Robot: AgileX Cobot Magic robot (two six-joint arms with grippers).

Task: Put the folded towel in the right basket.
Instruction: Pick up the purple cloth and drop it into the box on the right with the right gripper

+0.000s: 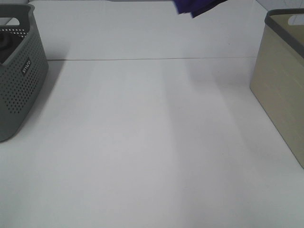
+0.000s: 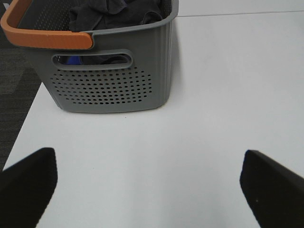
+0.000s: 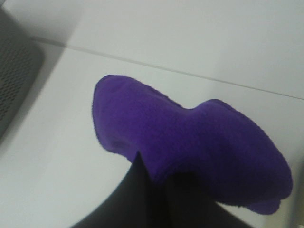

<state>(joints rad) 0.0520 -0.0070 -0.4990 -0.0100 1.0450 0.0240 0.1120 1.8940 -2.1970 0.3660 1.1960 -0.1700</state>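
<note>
Clothes (image 2: 114,12), dark, lie in left basket (image 1: 19,71), gray with an orange handle (image 2: 45,38), at far left of tabletop (image 1: 152,142). Left claw (image 2: 149,187) hangs near that basket, over bare tabletop, fingers (image 2: 26,185) spread wide. Towel (image 1: 194,6), purple, is right of centre at the far edge, cut off by the exterior view's top and held off the tabletop. Right claw (image 3: 156,194) is clamped on towel's edge, fingertips hidden by cloth. Right basket (image 1: 282,85), beige, is at far right. Towel is left of it, not inside.
</note>
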